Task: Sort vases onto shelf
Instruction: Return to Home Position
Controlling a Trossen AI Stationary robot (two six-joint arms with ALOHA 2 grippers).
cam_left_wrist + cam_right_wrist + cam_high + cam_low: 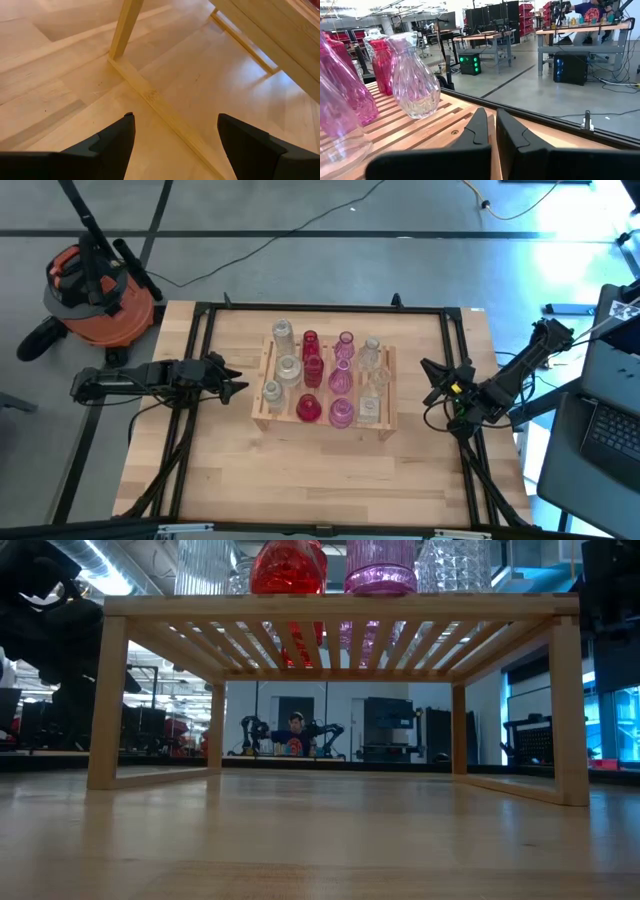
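The shelf [322,423], a pale slatted rack, stands on its legs in the middle of the table. Several vases stand upright on it in rows: clear ones [288,368] on the left, red [312,370], pink [342,375], and clear [372,380] on the right. In the low view their bases show on the slats, among them red [288,568] and pink [380,565]. My left gripper [238,380] is open, low beside the shelf's left end, facing its leg [125,30]. My right gripper [492,127] is shut, just off the shelf's right end [420,130], near a clear ribbed vase [415,75].
Black frame rails [200,360] run along the table's left, right and far sides. An orange vacuum [95,290] sits on the floor beyond the left far corner, and a laptop [610,430] lies off to the right. Bare tabletop [320,480] lies on the near side. A person [295,725] sits far behind.
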